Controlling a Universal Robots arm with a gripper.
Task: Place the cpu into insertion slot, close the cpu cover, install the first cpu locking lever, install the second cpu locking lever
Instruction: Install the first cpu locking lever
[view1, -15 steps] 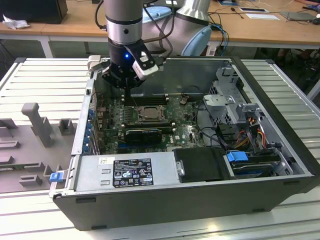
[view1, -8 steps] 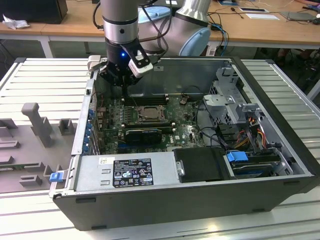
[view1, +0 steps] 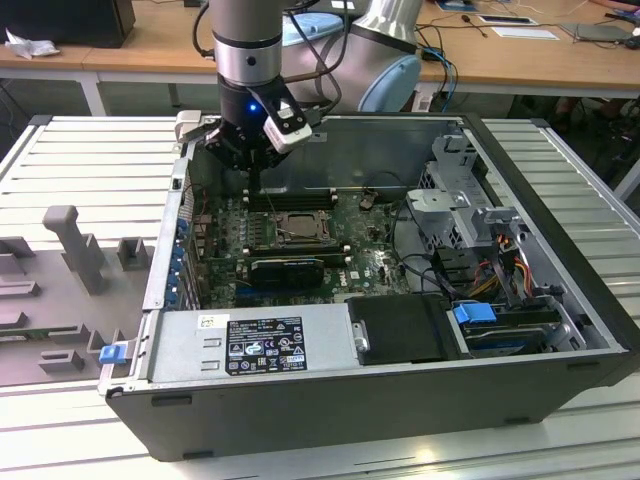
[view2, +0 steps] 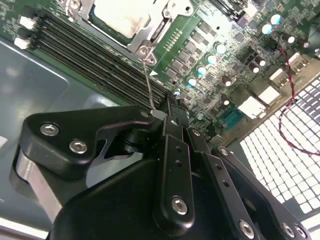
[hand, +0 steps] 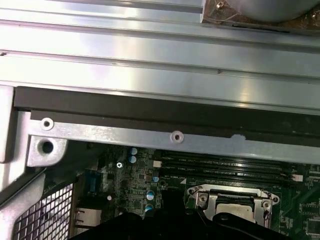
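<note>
Reaching down into the open computer case (view1: 400, 400) that lies on the ribbed metal bench (view1: 90, 140), the end effector (view1: 250, 160) hangs over the green motherboard (view1: 365, 265). It is close to the case's rear wall, toward the exterior view's left.

In the second wrist view its fingertips (view2: 172, 117) are drawn together, pinching the free end of a thin wire locking lever (view2: 148, 80). The lever slants up from a corner of the socket and stands raised off the board.

The insertion slot (view1: 295, 228) sits mid-board, just beside the end effector. The cpu (view2: 120, 15) lies inside it, pale top upward. The cpu cover (view2: 137, 42) rests flat over the chip, its metal frame ringing the chip's edges. Long black memory slots (view2: 90, 47) run between the socket and the case wall.
</note>
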